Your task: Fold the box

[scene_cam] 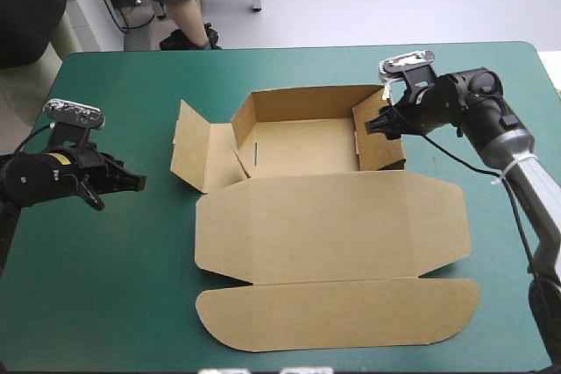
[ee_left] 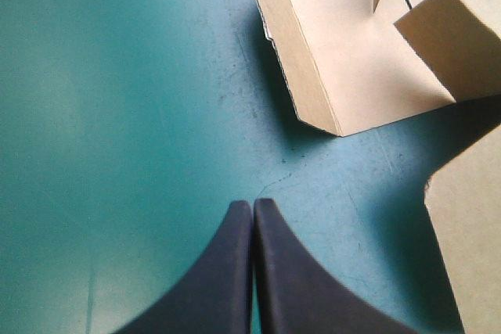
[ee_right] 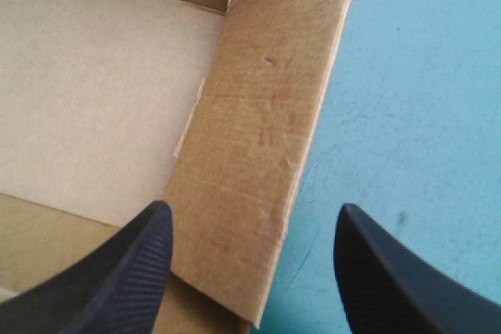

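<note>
Left gripper [scene_cam: 136, 181]: clenched, empty. Black fingers [ee_left: 227, 271] meet in one point over bare teal-green cover [scene_cam: 105, 286], near the table's left edge. It points at the box and stands apart from it, with nothing between the fingers.

Box [scene_cam: 324, 216]: brown, mid-table, partly raised.
- Left flap [scene_cam: 191, 146] is splayed outward and half up, not tucked. It is the part nearest the left gripper.
- Back wall [scene_cam: 302, 102] stands upright.
- The tray floor lies flat on the cover.
- Lid panel [scene_cam: 333, 225] lies flat toward the near edge.
- The rounded tuck flap [scene_cam: 337, 313] lies flat beyond it, nearest the near edge.

Right wall [scene_cam: 381, 137]: upright at the tray's right side.

Right gripper [scene_cam: 372, 124]: released, fingers wide apart and straddling the right wall. One finger is over the tray's inside, the other over the cover outside. Contact with the wall: cannot tell.
</note>
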Tool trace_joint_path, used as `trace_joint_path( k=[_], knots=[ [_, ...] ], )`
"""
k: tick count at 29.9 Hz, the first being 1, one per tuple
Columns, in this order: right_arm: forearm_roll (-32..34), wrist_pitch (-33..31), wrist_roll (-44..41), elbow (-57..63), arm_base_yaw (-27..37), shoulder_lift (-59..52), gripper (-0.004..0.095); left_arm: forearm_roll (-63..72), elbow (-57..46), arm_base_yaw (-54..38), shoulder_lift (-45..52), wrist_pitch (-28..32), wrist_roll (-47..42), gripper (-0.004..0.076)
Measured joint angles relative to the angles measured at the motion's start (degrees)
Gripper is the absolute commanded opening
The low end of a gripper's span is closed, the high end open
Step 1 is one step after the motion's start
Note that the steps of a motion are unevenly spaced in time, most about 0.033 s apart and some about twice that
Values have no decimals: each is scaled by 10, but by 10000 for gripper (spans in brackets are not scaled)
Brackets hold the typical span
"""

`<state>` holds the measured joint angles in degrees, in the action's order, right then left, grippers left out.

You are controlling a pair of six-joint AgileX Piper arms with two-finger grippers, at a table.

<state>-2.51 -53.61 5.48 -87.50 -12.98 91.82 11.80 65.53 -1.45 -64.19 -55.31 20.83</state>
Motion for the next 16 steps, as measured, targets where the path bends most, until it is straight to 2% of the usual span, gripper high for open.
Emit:
trace_joint_path(
  k=[8, 16],
  knots=[
    [0, -37, 0, 0, 0, -14, 565, 0, 0, 0, 0, -1, 0, -9],
    [0, 10, -12, 0, 1, 43, 565, 0, 0, 0, 0, 0, 2, -9]
  ],
)
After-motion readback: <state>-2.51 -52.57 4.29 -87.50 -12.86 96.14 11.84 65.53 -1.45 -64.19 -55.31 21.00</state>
